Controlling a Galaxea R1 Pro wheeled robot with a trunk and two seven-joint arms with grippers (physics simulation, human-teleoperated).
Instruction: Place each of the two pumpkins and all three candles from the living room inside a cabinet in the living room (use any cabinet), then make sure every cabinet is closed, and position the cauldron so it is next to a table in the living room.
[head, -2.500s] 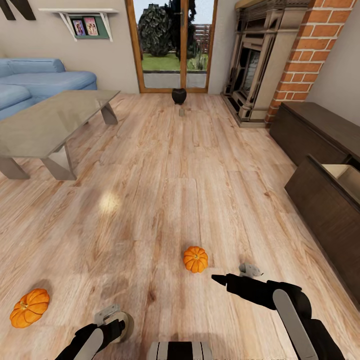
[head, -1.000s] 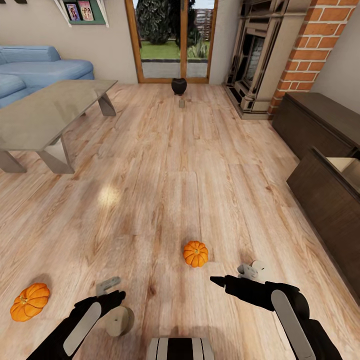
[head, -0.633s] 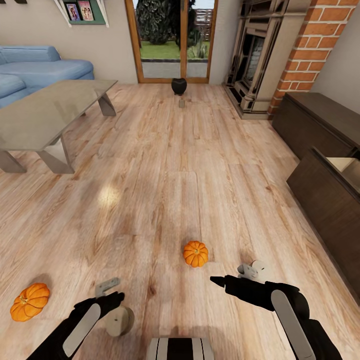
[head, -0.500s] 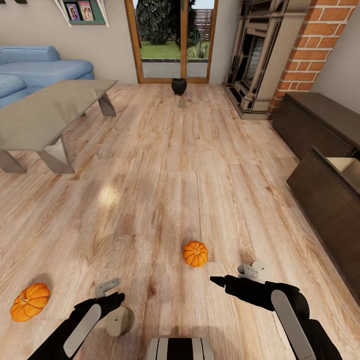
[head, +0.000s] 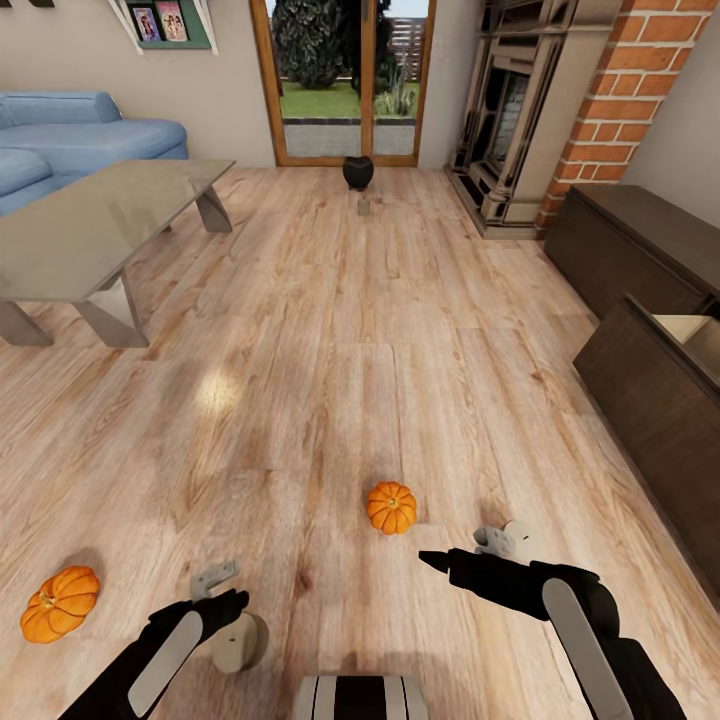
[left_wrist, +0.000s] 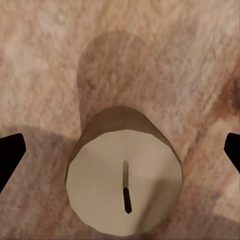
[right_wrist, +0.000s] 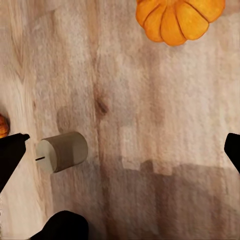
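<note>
Candle (left_wrist: 124, 187) upright on the floor (head: 330, 330), directly under the left gripper (head: 225, 612), fingers spread wide either side, not touching. Two pumpkins on the floor: one (head: 391, 507) just ahead of the right gripper (head: 470, 560), spread too; the other (head: 60, 603) far left. Cauldron (head: 358, 171) by the glass door (head: 345, 80). Cabinet (head: 650, 400) drawer open, right.

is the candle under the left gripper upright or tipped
Upright. The left wrist view looks straight down on the candle's round top and wick, between the open left gripper's fingertips.
</note>
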